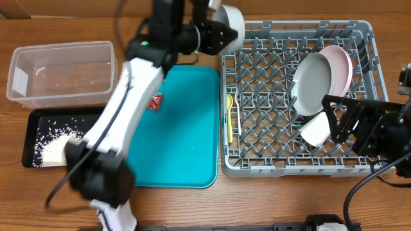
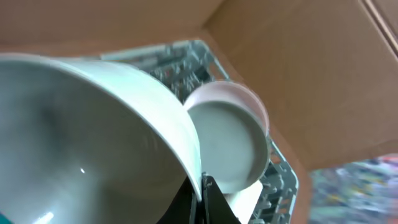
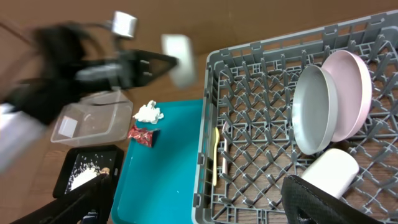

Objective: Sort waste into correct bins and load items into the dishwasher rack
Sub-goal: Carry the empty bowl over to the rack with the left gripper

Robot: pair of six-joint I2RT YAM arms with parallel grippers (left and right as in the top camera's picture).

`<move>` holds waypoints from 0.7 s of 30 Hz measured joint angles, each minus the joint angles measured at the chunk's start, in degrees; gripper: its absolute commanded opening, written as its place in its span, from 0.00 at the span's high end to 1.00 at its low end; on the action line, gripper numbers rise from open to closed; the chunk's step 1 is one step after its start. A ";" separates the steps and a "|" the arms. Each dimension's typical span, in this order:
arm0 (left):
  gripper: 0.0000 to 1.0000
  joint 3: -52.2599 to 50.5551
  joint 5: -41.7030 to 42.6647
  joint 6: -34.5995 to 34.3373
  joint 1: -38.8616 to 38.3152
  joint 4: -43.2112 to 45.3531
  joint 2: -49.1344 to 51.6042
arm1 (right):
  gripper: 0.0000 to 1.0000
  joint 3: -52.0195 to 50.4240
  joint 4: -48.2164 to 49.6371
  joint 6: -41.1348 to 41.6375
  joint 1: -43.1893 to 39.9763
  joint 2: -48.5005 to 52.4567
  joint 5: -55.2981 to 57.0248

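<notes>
Right now my left gripper (image 1: 220,34) is pinched on the rim of the small grey bowl (image 1: 232,19), at the dishwasher rack's (image 1: 289,171) far-left corner. Free pegs lie rightward, toward me. My right gripper (image 3: 200,183) gapes empty beside the white cup (image 3: 329,171).

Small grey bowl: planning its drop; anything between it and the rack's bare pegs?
Nothing visible does. The left tool holds the small grey round bowl at the far-left corner of the large grey plastic rack, beside bare pegs. The grey round plate, pink plate and white cup stand further right.
</notes>
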 measured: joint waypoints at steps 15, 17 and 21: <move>0.96 -0.33 16.55 -12.02 -4.09 13.79 12.20 | 0.10 0.00 -1.44 -0.02 0.02 0.00 -0.02; 0.96 -0.33 17.27 -12.26 -3.93 13.22 13.03 | 0.10 0.00 -1.57 -0.02 0.02 0.00 0.02; 0.96 -0.35 18.18 -12.28 -3.89 12.61 13.42 | 0.10 0.00 -1.64 -0.02 0.00 0.02 0.02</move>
